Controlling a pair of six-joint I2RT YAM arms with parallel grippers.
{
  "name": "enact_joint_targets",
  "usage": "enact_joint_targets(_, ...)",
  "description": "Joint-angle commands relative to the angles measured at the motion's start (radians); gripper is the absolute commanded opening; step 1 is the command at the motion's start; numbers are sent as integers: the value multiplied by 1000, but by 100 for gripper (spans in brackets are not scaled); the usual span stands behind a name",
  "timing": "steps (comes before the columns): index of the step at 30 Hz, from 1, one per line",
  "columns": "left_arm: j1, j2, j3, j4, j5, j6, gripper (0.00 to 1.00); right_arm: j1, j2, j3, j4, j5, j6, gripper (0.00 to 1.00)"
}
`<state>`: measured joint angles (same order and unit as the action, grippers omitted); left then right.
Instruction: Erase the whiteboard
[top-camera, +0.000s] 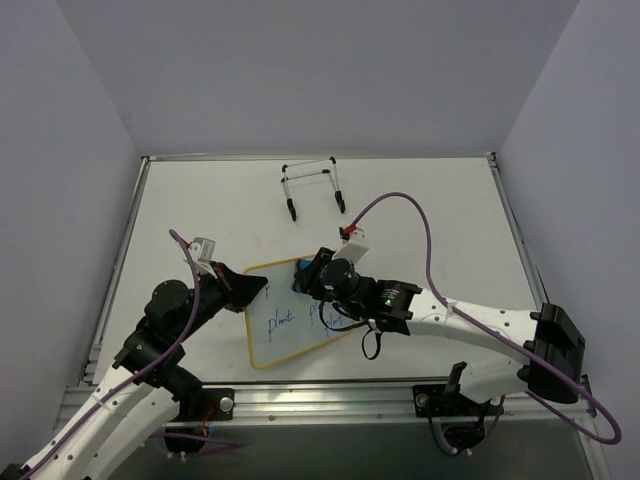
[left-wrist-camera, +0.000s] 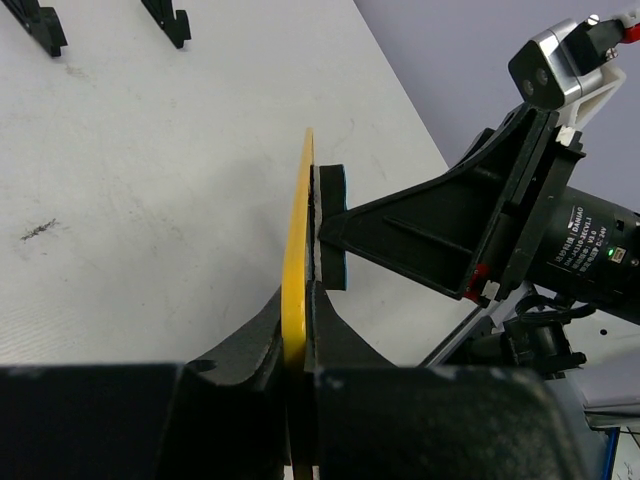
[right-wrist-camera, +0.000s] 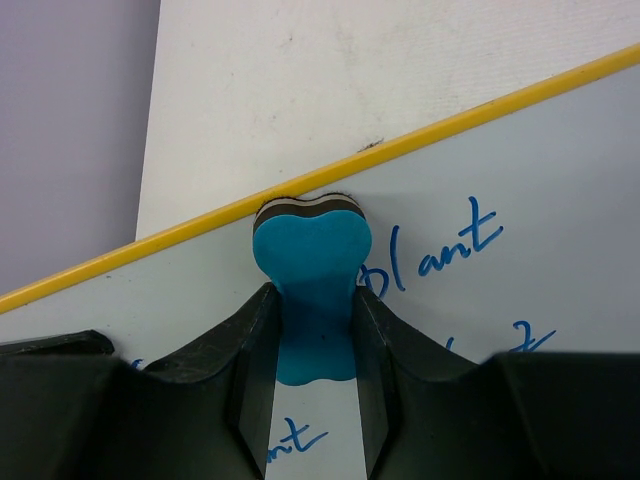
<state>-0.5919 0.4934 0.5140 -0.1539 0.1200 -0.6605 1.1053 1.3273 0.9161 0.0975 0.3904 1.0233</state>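
The whiteboard has a thin yellow frame and blue handwriting, and it is lifted off the table at a tilt. My left gripper is shut on its upper left edge. In the left wrist view the whiteboard shows edge-on, pinched between the two black fingers of the left gripper. My right gripper is shut on a blue bone-shaped eraser. The eraser's felt end rests on the whiteboard just below the yellow top rim, left of the word "plant". From the side, the eraser presses flat against the board's face.
A silver-white wire easel stand with black feet sits at the back middle of the white table; its feet show in the left wrist view. Purple-grey walls close in on three sides. A purple cable arcs over the right arm.
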Motion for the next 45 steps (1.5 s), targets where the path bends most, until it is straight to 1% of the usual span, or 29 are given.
enact_joint_targets(1,-22,-3,4,50,86,67,2,5,27,10,-50,30,-26,0)
enact_joint_targets(5,-23,2,11,50,87,65,2,89,81,114,-56,73,-34,0)
enact_joint_targets(11,-29,-30,4,47,64,64,2,206,136,197,-15,82,-14,0)
enact_joint_targets(14,-31,-35,0,51,66,64,2,246,148,179,53,78,43,0)
enact_joint_targets(19,-31,-46,-9,74,69,62,2,258,132,86,229,85,141,0)
enact_joint_targets(21,-31,-46,-8,76,70,62,2,258,136,92,222,125,175,0)
enact_joint_targets(23,-32,-47,-12,85,78,59,2,252,133,92,238,142,188,0)
enact_joint_targets(24,-32,-50,-15,91,79,59,2,252,133,90,257,174,205,0)
enact_joint_targets(26,-32,-61,-23,106,90,55,2,239,139,107,265,195,205,0)
enact_joint_targets(32,-34,-75,-31,111,115,52,2,166,159,167,205,197,173,0)
enact_joint_targets(39,-32,-82,-37,105,122,45,2,73,139,141,197,211,178,0)
enact_joint_targets(45,-32,-78,-32,108,127,42,2,38,173,181,170,219,136,0)
